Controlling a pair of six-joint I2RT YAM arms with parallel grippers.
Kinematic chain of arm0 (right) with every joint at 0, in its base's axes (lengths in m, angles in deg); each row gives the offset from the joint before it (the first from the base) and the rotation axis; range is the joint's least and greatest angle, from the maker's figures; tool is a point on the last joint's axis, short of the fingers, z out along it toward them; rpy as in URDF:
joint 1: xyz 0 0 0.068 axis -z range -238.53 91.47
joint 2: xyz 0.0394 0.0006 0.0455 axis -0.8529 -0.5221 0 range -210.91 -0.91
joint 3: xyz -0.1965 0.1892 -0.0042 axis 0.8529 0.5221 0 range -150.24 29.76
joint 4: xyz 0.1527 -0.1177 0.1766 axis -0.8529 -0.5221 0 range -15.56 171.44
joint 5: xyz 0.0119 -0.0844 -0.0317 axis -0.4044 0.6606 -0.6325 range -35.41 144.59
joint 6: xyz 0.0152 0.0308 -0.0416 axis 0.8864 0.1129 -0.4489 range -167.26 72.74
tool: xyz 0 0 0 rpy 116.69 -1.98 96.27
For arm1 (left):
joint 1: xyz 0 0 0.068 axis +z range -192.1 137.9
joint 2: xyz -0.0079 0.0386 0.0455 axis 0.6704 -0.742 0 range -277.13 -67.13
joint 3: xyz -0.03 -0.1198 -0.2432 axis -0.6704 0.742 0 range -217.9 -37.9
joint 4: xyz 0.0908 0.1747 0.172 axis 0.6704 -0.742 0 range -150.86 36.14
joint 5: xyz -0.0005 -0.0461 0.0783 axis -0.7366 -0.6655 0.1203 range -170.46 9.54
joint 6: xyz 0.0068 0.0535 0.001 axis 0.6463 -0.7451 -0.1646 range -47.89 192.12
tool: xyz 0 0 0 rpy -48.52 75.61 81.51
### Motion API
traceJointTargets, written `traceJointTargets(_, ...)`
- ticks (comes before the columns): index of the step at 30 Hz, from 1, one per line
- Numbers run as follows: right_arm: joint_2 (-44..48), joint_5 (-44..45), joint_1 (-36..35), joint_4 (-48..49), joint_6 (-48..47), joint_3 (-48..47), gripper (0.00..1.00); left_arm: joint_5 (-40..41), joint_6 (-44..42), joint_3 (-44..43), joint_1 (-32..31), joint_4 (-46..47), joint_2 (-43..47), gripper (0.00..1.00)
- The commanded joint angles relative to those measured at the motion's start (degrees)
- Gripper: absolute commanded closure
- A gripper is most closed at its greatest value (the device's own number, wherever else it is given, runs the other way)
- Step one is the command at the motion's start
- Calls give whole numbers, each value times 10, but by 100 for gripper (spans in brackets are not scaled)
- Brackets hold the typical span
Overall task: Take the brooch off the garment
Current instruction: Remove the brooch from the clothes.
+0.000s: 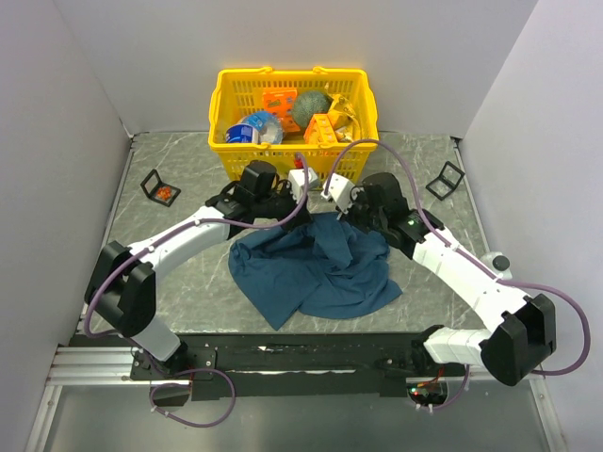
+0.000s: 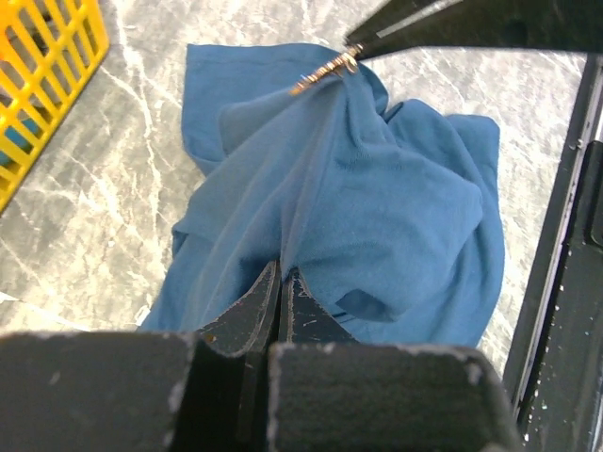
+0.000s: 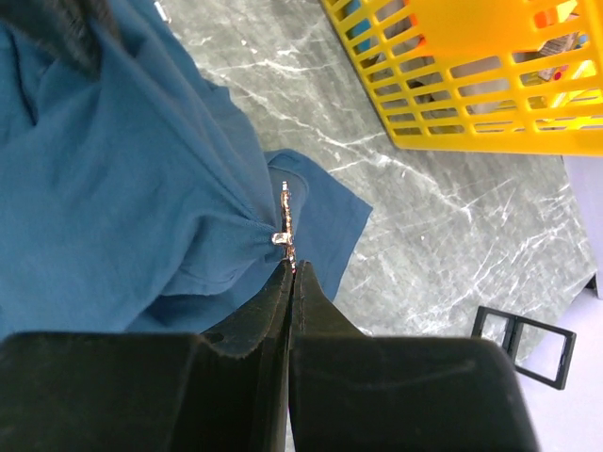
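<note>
Surface: we see a grey marble-look table (image 1: 203, 294), matte, w/ pale veins. White walls (image 1: 57, 141) box it in on the left, back and right. A black rail (image 1: 283, 362) runs along the near edge where both arm bases sit.

Far centre we note a yellow plastic basket (image 1: 226, 105) w/ slotted sides. It holds orange boxes (image 1: 280, 99), a green round item (image 1: 309, 108) and a blue-white pack (image 1: 250, 130). A small black case (image 1: 160, 186) lies far left w/ an orange bit inside. A black frame (image 1: 445, 179) lies far right, well apart from the cloth.

Writing: print on the basket packs is too small for us to read. No other labels are legible.

The garment (image 1: 320, 268) is blue cloth, crumpled at mid-table, w/ its far part pulled up between the arms.

The left gripper (image 2: 280, 282) is fully closed and pinches a fold of the garment. The right gripper (image 3: 290, 271) is fully closed, its tips clamped on the brooch (image 3: 285, 224).

The brooch shows to us as a thin metal pin. It sits at the garment's raised edge, w/ cloth bunched tight around it and lifted off the table. We can't tell its colour beyond the metal glint.
</note>
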Motion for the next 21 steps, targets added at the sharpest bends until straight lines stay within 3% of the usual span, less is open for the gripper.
traceJointTargets(1, 1, 81, 2, -58, -16, -5, 100, 42, -2, -19, 17, -16, 25, 99)
traceJointTargets(7, 8, 71, -3, -98, -5, -24, 100, 62, -1, -26, 17, -15, 12, 99)
traceJointTargets(17, -32, -38, -3, -337, -17, -132, 100, 84, -5, -30, 17, -15, -2, 99)
traceJointTargets(19, -44, -71, -3, -393, -20, -154, 100, 79, -8, -30, 16, -15, 1, 93)
traceJointTargets(20, -48, -84, -3, -408, -21, -161, 100, 76, -7, -27, 16, -12, 3, 79)
traceJointTargets(21, -51, -94, -3, -421, -22, -169, 100, 73, -7, -27, 16, -10, 5, 75)
